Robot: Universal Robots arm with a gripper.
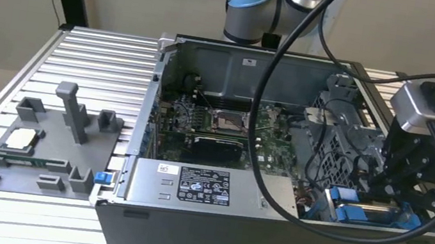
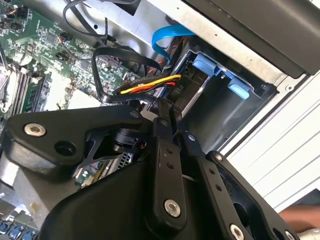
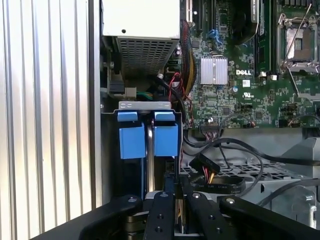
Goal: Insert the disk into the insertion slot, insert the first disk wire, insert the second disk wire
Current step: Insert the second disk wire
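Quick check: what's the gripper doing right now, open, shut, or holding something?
Gripper: down inside the case beside the disk in the insertion slot, at the multicoloured wire; fingers closed.

light: even, bright | glare: seen on ribbed surface [image 3: 45, 100] | shadow: deep inside computer case [image 1: 204, 94] | blur: gripper [image 2: 172, 125] linkage softened

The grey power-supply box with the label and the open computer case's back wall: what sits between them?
In the exterior view, the green motherboard lies between the grey labelled power-supply box and the back wall of the open computer case.
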